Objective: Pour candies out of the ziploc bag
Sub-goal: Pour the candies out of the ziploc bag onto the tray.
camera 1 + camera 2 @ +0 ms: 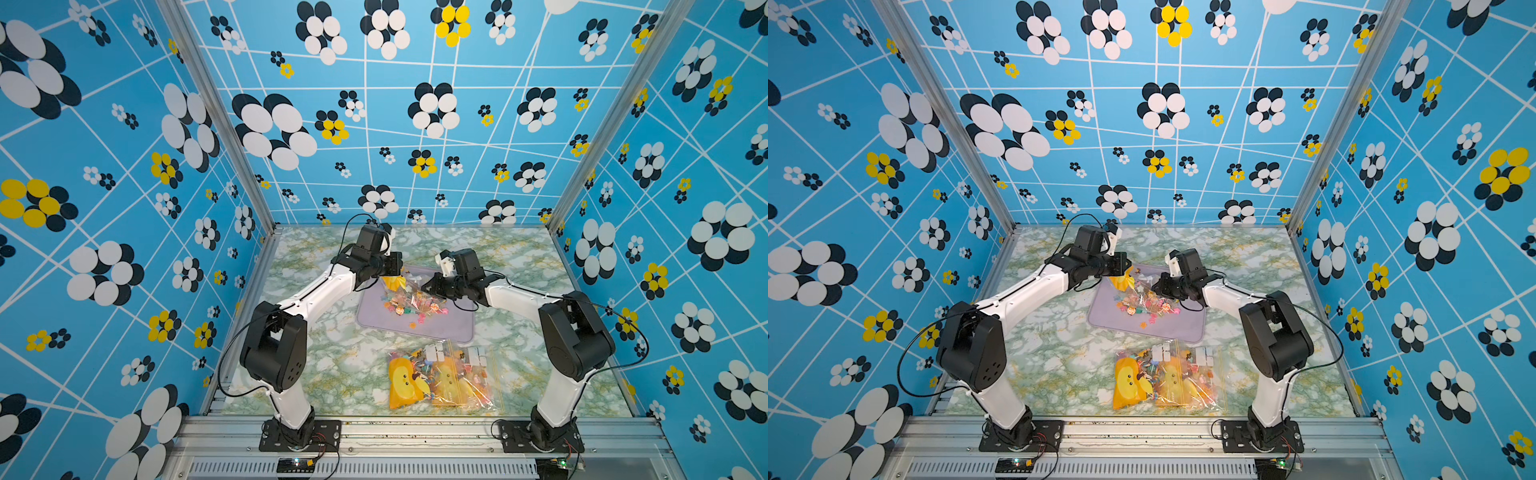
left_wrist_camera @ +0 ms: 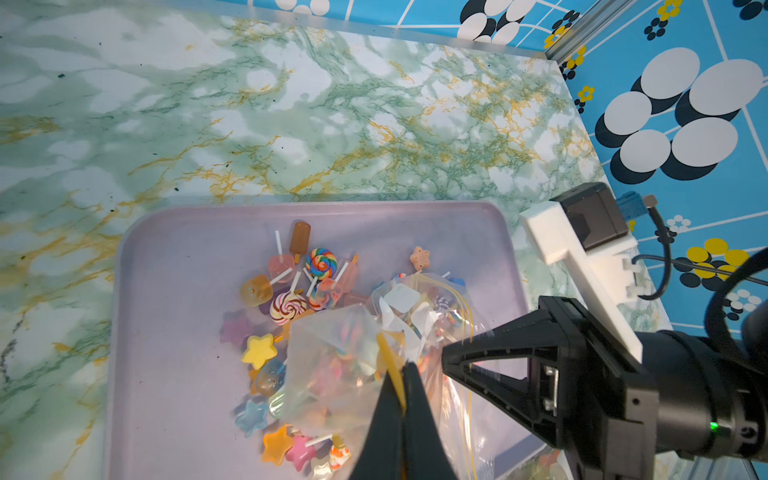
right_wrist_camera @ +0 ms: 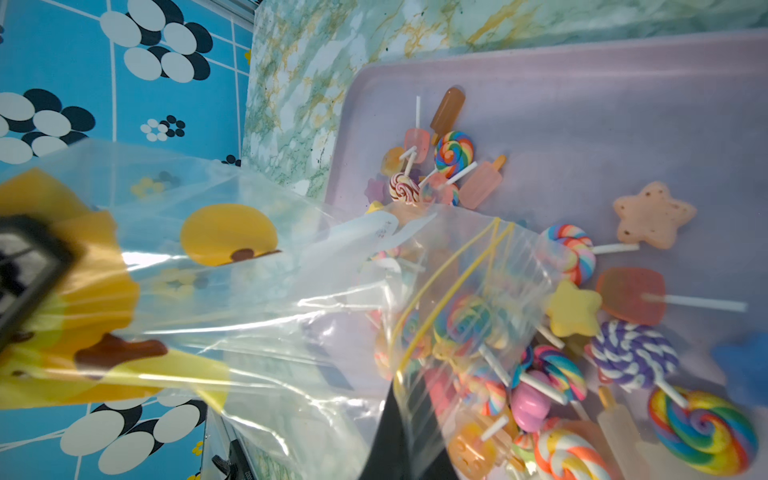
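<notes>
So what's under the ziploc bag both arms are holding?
The lilac tray with spilled candies: swirl lollipops, stars, ice-lolly shapes. Some show blurred through the bag; anything beneath its crumpled folds is hidden.

Blue walls (image 1: 374,137) patterned with white, black and yellow flowers rise beyond the left pincer (image 1: 394,279) and right pincer (image 1: 427,287); a green-and-gold marbled table (image 1: 332,365) lies beneath them, evenly lit.
</notes>
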Available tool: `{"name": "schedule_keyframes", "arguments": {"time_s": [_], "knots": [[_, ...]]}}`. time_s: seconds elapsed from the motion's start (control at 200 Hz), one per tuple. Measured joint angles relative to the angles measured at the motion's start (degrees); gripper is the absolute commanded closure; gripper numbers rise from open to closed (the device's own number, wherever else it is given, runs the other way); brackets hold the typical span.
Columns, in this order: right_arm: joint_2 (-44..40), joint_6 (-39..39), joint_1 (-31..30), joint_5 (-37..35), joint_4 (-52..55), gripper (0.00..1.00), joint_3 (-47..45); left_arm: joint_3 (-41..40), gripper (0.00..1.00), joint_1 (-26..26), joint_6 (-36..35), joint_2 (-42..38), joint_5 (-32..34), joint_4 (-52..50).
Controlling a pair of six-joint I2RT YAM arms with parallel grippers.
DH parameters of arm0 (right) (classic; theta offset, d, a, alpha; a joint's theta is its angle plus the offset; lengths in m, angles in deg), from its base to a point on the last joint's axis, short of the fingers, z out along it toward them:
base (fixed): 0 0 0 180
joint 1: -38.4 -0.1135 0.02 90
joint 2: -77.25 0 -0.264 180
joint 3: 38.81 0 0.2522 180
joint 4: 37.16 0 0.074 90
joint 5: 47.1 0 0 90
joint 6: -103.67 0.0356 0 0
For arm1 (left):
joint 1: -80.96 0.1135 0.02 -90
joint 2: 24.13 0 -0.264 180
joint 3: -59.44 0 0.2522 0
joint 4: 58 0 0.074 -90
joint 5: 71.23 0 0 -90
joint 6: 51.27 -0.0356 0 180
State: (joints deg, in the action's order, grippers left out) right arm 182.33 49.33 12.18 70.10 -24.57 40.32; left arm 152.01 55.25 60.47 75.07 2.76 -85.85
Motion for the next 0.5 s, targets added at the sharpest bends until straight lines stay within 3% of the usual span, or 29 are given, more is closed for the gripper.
{"name": "schedule_keyframes", "arguments": {"time_s": [0.5], "knots": [[0.87, 2.27, -0.42, 1.09, -5.11, 0.95, 0.87, 5.53, 1.0, -1.31, -1.6, -1.31, 0.31, -4.28]]}}
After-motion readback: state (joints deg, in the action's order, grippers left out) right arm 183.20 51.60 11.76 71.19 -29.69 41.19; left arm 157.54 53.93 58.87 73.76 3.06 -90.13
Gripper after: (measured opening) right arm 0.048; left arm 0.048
